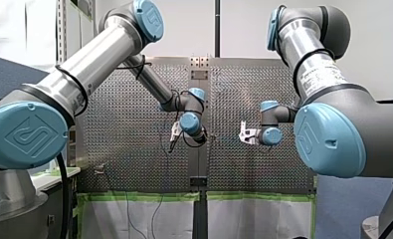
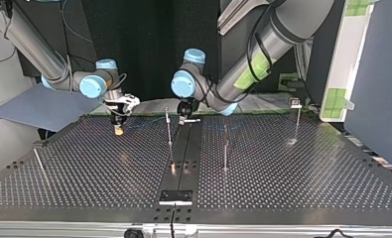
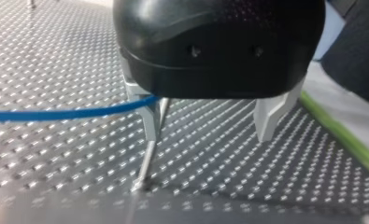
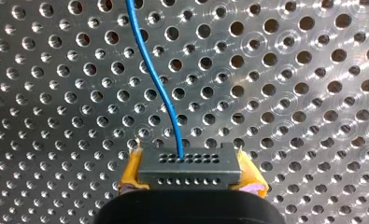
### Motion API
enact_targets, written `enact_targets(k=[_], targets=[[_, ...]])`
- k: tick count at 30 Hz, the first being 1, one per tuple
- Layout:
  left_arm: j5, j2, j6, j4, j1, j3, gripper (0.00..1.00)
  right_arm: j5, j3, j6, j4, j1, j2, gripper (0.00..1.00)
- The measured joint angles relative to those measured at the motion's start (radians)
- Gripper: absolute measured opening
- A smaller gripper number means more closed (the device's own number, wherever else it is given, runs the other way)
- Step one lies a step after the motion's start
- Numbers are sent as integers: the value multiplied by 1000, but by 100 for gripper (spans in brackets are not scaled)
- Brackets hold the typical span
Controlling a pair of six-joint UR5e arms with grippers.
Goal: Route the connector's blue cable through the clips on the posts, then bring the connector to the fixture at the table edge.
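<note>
You have 3 thin posts standing on the desk: one just beside my left claw, one nearer the middle, one well apart at the top view's right. Wide lanes run between them. The blue cable hangs level above the desk, touching one finger of that spread claw. A slanted rod stands at the top view's left.

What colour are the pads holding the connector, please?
Yellow; the right wrist view shows the pads best, on either side of the grey connector.
</note>
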State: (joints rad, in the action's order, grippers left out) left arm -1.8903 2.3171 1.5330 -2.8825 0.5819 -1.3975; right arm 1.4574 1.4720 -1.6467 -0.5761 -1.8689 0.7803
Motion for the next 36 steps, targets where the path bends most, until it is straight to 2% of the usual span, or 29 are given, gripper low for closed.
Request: enact_targets(k=[5, 16, 31, 36], targets=[[5, -13, -5, 2, 16, -36, 100, -2, 0, 0, 5, -1, 0, 0], [-15, -24, 0, 14, 79, -57, 100, -9, 0, 0, 11, 0, 0, 0], [-60, -30, 33, 60, 83, -59, 100, -13, 0, 0, 11, -2, 0, 0], [-59, -32, 37, 62, 92, -59, 100, -14, 0, 0, 11, -2, 0, 0]])
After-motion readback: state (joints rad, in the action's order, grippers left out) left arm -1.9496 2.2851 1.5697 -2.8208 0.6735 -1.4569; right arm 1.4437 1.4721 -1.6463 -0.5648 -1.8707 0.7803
